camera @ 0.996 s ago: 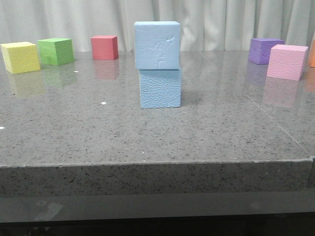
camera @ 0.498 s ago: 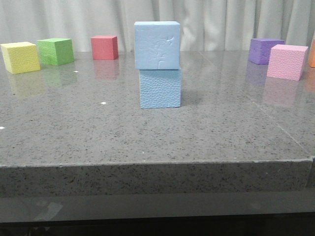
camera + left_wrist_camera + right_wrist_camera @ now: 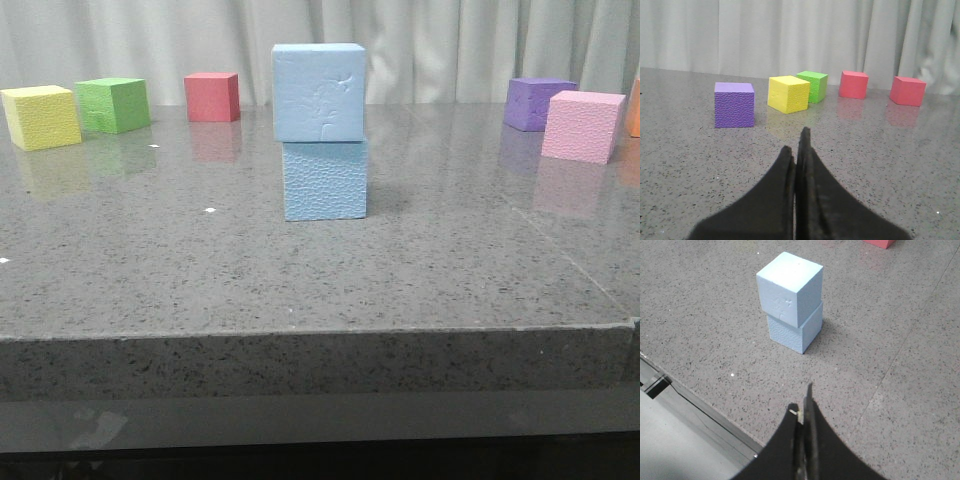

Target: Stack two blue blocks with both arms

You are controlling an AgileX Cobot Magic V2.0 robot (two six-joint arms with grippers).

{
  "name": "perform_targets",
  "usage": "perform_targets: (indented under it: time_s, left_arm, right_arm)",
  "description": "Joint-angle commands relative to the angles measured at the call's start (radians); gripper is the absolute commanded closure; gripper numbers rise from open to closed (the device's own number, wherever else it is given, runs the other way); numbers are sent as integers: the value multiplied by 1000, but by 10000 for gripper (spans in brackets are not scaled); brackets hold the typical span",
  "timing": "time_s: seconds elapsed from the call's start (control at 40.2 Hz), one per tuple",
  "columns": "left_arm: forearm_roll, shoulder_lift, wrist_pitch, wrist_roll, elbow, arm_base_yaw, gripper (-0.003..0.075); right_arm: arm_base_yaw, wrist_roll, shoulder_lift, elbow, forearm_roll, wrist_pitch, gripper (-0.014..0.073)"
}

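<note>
front view: upper blue block rests squarely on lower blue block mid-table, unchanged from a second ago, so stacking appears complete. left wrist view: left gripper pressed together, empty. right wrist view: right gripper pressed together, well apart from the stack.

Two blocks are sitting stacked mid-table, with spare cubes hanging out along the back.
The top block is resting on the bottom block, poking out a bit to the left, near the middle of the table. Back left, an outer cube, a middle cube and an inner cube are lining up in a row. Back right, a rear cube is sitting just behind and left of a nearer cube.
</note>
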Motion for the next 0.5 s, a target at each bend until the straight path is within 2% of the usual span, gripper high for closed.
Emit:
perform_targets:
  time_s: [0.0, 0.05, 0.274, 0.473]
  left_arm:
    - [-1, -18, -84, -5, 1, 0, 739]
    - [-1, -18, -84, -5, 1, 0, 739]
    - [-1, -18, -84, -5, 1, 0, 739]
    - [-1, -18, -84, -5, 1, 0, 739]
  right_arm:
    - [-21, -8, -50, 38, -6, -141, 714]
    - [-60, -8, -90, 84, -9, -194, 714]
    - [-360, -8, -352, 402, -16, -483, 714]
    - [-493, -8, -600, 602, -15, -529, 714]
